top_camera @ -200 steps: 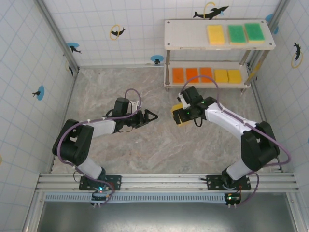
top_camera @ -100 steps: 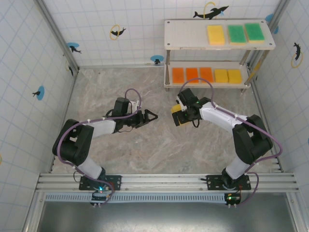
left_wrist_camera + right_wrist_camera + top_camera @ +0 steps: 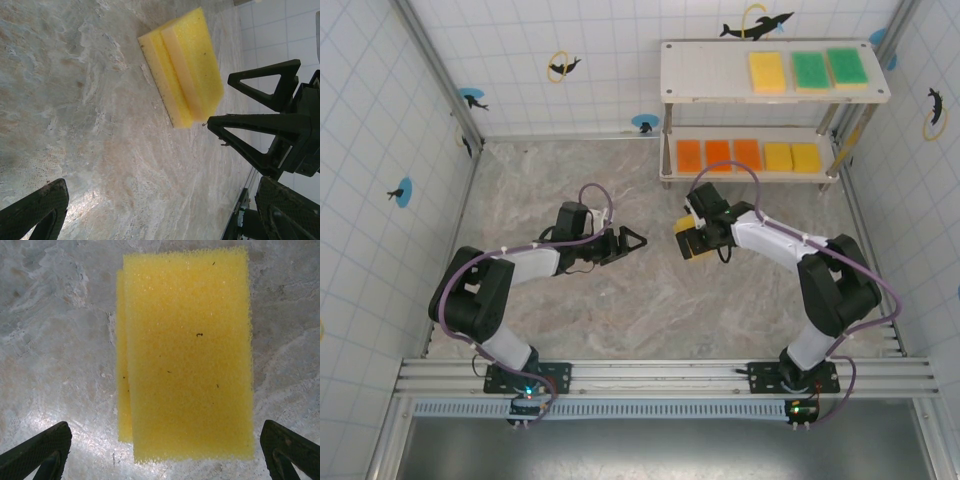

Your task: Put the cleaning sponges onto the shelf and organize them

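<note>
**Right hand open above two yellow sponges, shelf partly filled**

The left hand (image 3: 625, 243) hovered over the marble table (image 3: 570, 180) with its fingers spread and nothing between them. Just to its right, the right hand (image 3: 165, 439) was wide open above two yellow sponges stacked flat on the table, not gripping them. Farther back stood the shelf (image 3: 710, 70). Its lower board held three orange sponges (image 3: 718, 153) and two yellow sponges (image 3: 792, 157) in a row. The upper board carried one yellow sponge (image 3: 767, 71) and two green sponges (image 3: 828, 68).

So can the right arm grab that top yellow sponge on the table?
Probably yes. The right gripper hangs open straight above the top yellow sponge, one finger past each side, with nothing between.
</note>
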